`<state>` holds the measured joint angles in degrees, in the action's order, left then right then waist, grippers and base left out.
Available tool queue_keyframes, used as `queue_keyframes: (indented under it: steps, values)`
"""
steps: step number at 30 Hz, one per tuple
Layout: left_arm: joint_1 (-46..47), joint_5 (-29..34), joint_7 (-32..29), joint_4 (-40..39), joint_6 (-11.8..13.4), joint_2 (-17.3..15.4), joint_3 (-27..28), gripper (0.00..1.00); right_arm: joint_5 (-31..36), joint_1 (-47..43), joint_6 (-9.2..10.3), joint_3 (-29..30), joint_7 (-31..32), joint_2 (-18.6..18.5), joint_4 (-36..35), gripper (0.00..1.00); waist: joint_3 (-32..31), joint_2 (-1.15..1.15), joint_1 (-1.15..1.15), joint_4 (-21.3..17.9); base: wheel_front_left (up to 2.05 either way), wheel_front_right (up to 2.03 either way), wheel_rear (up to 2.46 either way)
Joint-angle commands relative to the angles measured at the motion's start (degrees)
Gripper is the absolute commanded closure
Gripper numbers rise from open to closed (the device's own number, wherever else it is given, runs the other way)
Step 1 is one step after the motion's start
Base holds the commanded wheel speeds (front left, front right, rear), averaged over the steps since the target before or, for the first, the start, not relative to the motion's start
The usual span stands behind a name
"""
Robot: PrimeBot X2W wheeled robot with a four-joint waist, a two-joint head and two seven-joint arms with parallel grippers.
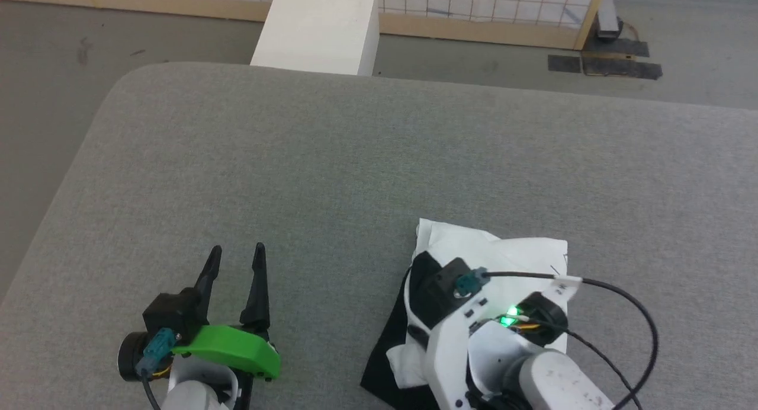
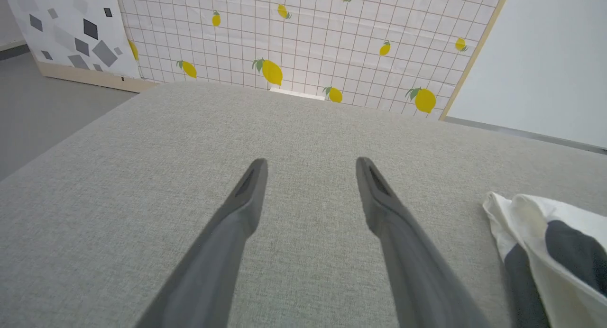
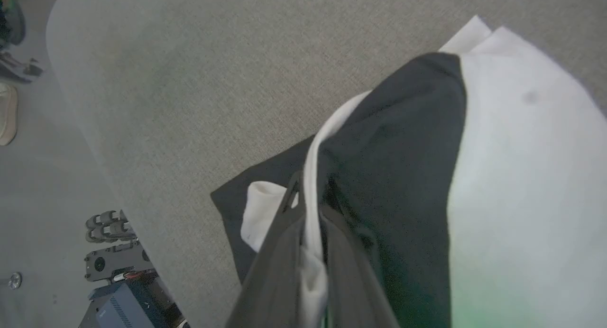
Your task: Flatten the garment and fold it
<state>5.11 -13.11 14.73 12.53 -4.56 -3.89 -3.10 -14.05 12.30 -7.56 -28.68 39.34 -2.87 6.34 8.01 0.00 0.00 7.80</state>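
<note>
Left gripper [image 1: 237, 248], head view: two long dark tapering fingers spread wide, pinching nothing, above bare cloth well to the left of the garment [image 1: 509, 250]; a bright green moulded cover [image 1: 231, 348] lies across its wrist. Right gripper [image 1: 441, 291]: black housing and white bracket sit on top of the garment, fingers hidden beneath; green lamp [image 1: 509, 315] lit, thin black cable [image 1: 639, 315] looping off to the garment's right. Garment: compact folded bundle, white panels uppermost, black fabric at its left and near edges, lying on the table [image 1: 355, 161], a grey, coarse-woven, upholstered top with a rounded corner. Beyond the garment: white rectangular block [image 1: 320, 25], wood-framed grid panel [image 1: 474, 7], grey floor [image 1: 35, 72]. Left wrist view: left gripper [image 2: 311, 162], smooth matt grey fingers parted over the weave, touching nothing; garment [image 2: 531, 209] to their right and apart, a soft rounded white fold with black patches; the grid panel behind is printed with yellow lemons. Right wrist view: right gripper [image 3: 310, 195] pressed together on a thin white fold of the garment [image 3: 512, 176], black sleeve cloth draped just beside the fingers, broad white panel further right, slightly blurred; dark machinery [image 3: 118, 261] stands on the floor past the table edge, left of the garment.
</note>
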Motion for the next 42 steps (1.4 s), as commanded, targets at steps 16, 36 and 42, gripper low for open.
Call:
queue_keyframes:
  steps: [16,36,42]
  values:
    - [0.4,1.1,0.3,-0.1,-0.8,0.6,2.1,0.00,-6.8,-3.2,0.08,10.9,-19.3,0.0,-14.2,0.00,-2.0,0.00,0.00,-3.1,0.00,0.00,0.00]
    - [0.1,2.1,0.3,-0.1,-2.0,0.8,1.5,0.00,-9.7,-15.2,0.08,24.1,-18.7,0.0,1.1,0.00,-3.4,0.00,0.00,-3.5,0.00,0.00,0.00]
    - [-0.6,2.4,0.3,-0.8,-1.9,0.9,1.9,0.00,-8.2,-14.0,0.08,22.9,-13.8,0.0,4.1,0.30,-3.6,0.00,0.00,-3.7,0.00,0.00,0.00]
